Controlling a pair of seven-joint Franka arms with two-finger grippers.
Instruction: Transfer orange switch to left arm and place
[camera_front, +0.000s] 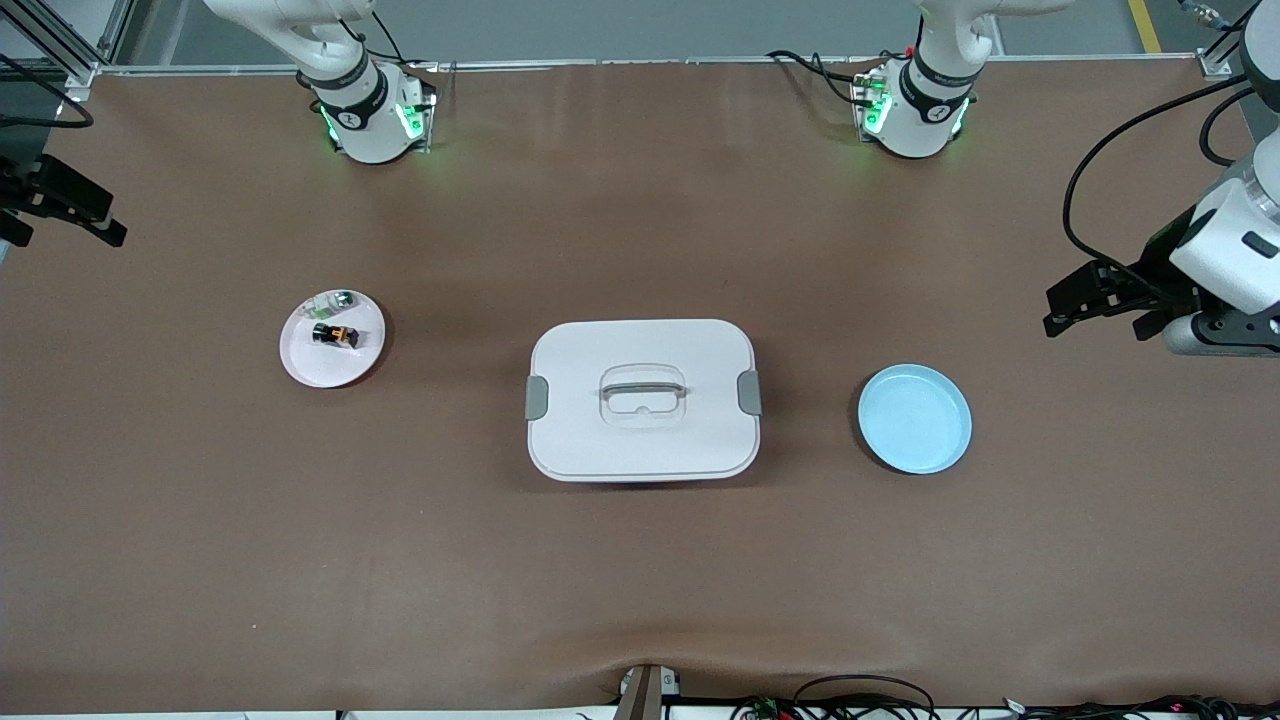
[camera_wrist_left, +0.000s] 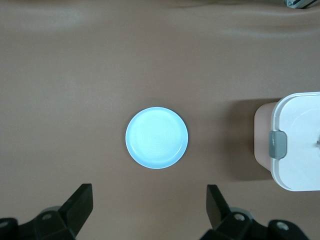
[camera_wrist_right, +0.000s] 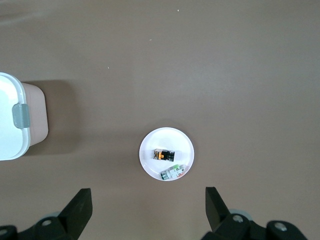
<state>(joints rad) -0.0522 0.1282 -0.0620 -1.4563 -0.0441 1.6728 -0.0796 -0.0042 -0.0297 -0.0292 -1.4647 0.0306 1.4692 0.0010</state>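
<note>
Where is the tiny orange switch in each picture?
Front view: the orange switch lies on the white plate, beside a silvery-green part.
Left wrist view: not in it.
Right wrist view: orange switch, on that plate.
Shared landmark: the box.

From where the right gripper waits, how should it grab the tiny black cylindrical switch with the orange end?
Probably straight down from above, with the open right gripper. The orange switch lies on its side on the white round plate; close the fingers across its black barrel. Stay off the silvery-green component beside it.
</note>
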